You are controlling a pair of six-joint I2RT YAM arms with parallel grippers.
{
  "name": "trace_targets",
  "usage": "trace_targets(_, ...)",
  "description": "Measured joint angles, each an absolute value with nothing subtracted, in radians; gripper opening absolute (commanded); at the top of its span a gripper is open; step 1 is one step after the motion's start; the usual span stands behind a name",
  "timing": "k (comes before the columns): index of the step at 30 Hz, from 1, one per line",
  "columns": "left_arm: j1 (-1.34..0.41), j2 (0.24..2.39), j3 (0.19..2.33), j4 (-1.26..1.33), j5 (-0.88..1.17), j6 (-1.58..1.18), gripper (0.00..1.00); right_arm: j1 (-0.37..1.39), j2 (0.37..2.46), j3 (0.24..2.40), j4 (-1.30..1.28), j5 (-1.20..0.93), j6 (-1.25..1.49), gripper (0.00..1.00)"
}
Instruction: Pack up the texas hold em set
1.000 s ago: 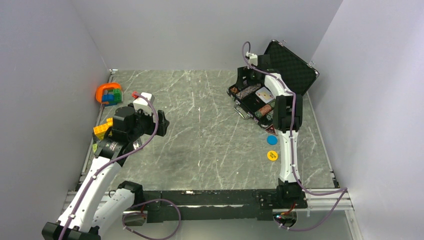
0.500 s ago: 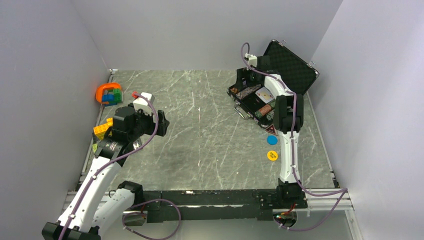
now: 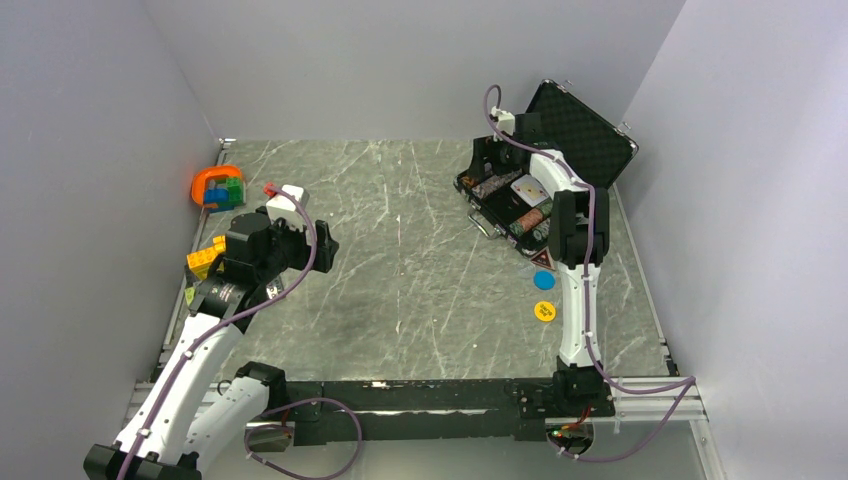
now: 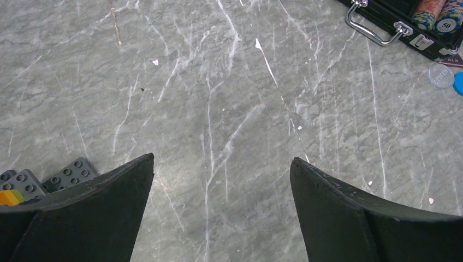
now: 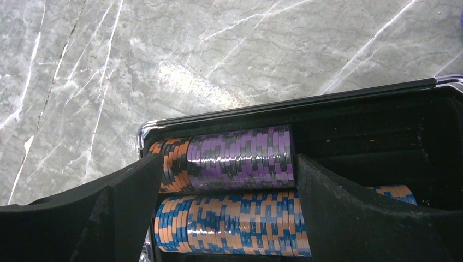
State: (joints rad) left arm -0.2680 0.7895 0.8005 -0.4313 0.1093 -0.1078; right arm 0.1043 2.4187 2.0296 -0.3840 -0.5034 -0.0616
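Note:
The black case (image 3: 590,135) lies open at the far right, its lid up. A card deck (image 3: 528,188) and chip stacks sit in its tray. My right gripper (image 5: 230,157) reaches into the tray's far-left corner. Its jaws are open over a blue-and-orange chip stack (image 5: 232,224), which lies beside a purple stack (image 5: 240,158). A blue disc (image 3: 544,280) and a yellow disc (image 3: 544,311) lie on the table in front of the case. My left gripper (image 4: 222,158) hangs open over bare marble at the left, holding nothing.
An orange ring (image 3: 215,185) with coloured blocks sits at the far left, and yellow blocks (image 3: 205,258) lie beside my left arm. Grey studded blocks (image 4: 65,172) lie by my left finger. The case handle (image 4: 377,30) and a clear disc (image 4: 440,75) show in the left wrist view.
My right arm has shifted very slightly over the case. The left arm has not moved.

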Motion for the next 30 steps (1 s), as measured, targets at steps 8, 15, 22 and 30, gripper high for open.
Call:
trace_targets(8,-0.268,0.79,0.801,-0.431,0.107,-0.107,0.98,0.123,2.36,1.948,-0.339,-0.418,-0.03,1.0)
trace_targets(15,-0.268,0.782,0.801,-0.431,0.103,-0.096,0.98,0.156,2.227,1.839,-0.352,-0.253,0.062,1.0)
trace_targets(22,-0.268,0.755,0.784,-0.39,0.07,-0.064,0.98,0.254,2.035,1.737,-0.368,0.072,0.109,1.0)
trace_targets(30,-0.268,0.754,0.717,-0.344,0.025,-0.01,0.98,0.383,1.793,1.465,-0.418,0.385,0.215,1.0)
